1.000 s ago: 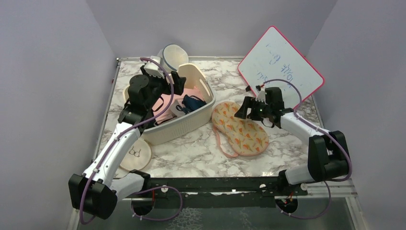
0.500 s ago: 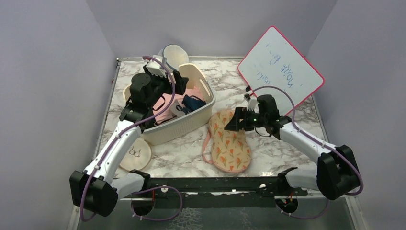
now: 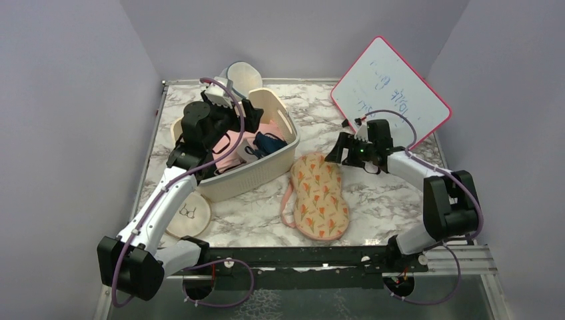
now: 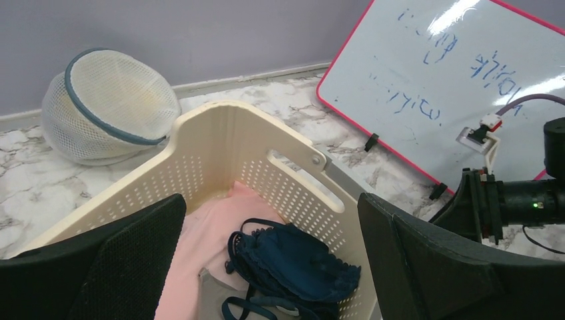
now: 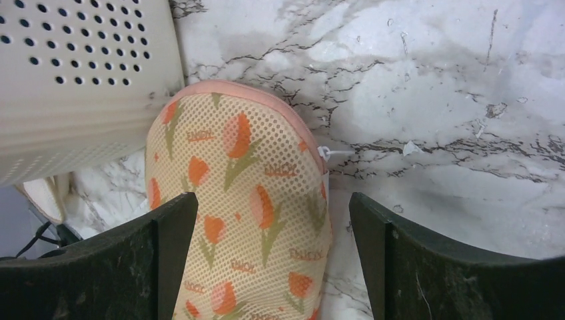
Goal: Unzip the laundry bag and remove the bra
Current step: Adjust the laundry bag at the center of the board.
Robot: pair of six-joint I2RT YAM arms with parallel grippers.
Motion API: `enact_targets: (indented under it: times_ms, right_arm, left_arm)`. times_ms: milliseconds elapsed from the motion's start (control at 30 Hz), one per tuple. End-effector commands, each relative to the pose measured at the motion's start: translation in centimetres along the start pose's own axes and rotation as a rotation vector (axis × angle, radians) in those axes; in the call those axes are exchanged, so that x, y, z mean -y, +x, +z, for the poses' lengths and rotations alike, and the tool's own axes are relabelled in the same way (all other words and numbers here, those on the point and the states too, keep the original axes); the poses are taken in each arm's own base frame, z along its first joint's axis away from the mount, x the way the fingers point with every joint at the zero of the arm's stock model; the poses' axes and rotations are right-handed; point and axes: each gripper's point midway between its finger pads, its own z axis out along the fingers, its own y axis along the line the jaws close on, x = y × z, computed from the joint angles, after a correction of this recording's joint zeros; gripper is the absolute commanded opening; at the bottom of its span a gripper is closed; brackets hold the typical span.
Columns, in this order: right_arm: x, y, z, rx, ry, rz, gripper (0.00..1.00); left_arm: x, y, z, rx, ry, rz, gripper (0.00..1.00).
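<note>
The laundry bag [image 3: 318, 196] is a flat peach pouch with orange-and-green print and pink edging, lying on the marble table just right of the basket. In the right wrist view the laundry bag [image 5: 246, 200] shows its far lobe and a small white zip pull at its right edge. My right gripper [image 3: 338, 155] is open and empty, just off the bag's far end; in its own view the right gripper [image 5: 273, 260] straddles the lobe. My left gripper [image 3: 248, 115] is open and empty above the basket. The mustard-yellow bra is not in view.
A cream perforated basket [image 3: 280, 150] holds a pink garment [image 4: 206, 233] and a dark blue garment [image 4: 293, 263]. A white mesh case [image 4: 106, 103] stands behind it. A pink-framed whiteboard [image 3: 393, 87] leans at the back right. A cream disc [image 3: 188, 215] lies front left.
The bag was dragged left and turned lengthwise toward me beside the basket. My right gripper then drew back to the right, off the bag's far end. The left arm hardly moved.
</note>
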Motion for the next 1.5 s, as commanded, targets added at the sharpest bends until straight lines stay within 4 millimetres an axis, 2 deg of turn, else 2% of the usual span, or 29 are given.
enact_targets:
  times_ms: [0,167,233,300,400,467,567,633,733,867,1000,1167,1300,1367,1467]
  right_arm:
    - [-0.3,-0.7,1.6,0.015,-0.057,-0.020,0.81]
    - [-0.8,2.1,2.1,-0.040,-0.150,0.033,0.62]
    - [-2.0,4.0,1.3,-0.084,-0.230,0.056,0.53]
    - [-3.4,5.8,-0.3,-0.120,-0.302,0.071,0.52]
    - [-5.0,7.1,-3.4,-0.104,-0.341,0.054,0.53]
    - [-5.5,7.3,-5.0,-0.075,-0.337,0.030,0.61]
    - [-4.8,6.8,-5.9,-0.020,-0.256,0.004,0.76]
    - [-3.4,6.1,-5.7,0.014,-0.166,-0.023,0.80]
    - [-2.3,5.0,-4.9,0.029,-0.107,-0.045,0.84]
    - [-1.9,4.1,-3.2,0.017,-0.118,-0.049,0.84]
    - [-1.8,4.6,-1.3,-0.035,-0.170,-0.025,0.80]
    - [-3.2,7.2,-0.3,-0.117,-0.348,-0.006,0.68]
    - [-3.4,7.6,0.0,-0.120,-0.387,0.016,0.59]
    - [-3.2,7.5,0.1,-0.116,-0.370,0.018,0.49]
    - [-3.1,6.3,-0.3,-0.068,-0.324,0.011,0.31]
  left_arm:
    - [2.0,-0.9,0.5,0.001,0.094,0.024,0.99]
    - [6.1,1.8,1.8,-0.108,0.244,0.044,0.99]
    - [8.5,2.8,1.9,-0.148,0.301,0.067,0.99]
    - [10.6,3.9,1.7,-0.174,0.330,0.087,0.99]
    - [12.7,6.1,1.3,-0.224,0.351,0.072,0.99]
    - [13.9,8.0,1.1,-0.275,0.356,0.043,0.99]
    - [16.1,10.7,0.5,-0.358,0.388,0.040,0.98]
    - [17.3,12.1,-0.3,-0.401,0.396,0.062,0.98]
    - [18.0,13.3,-1.7,-0.437,0.390,0.076,0.98]
    - [17.2,14.4,-3.5,-0.494,0.341,0.050,0.99]
    - [16.6,15.6,-5.1,-0.529,0.323,0.010,0.99]
    - [17.3,15.9,-5.9,-0.550,0.361,-0.018,0.99]
    - [17.5,16.6,-5.2,-0.572,0.359,-0.001,0.99]
    - [17.3,16.9,-4.5,-0.579,0.336,0.006,0.99]
    - [17.9,16.6,-3.4,-0.565,0.332,-0.014,0.99]
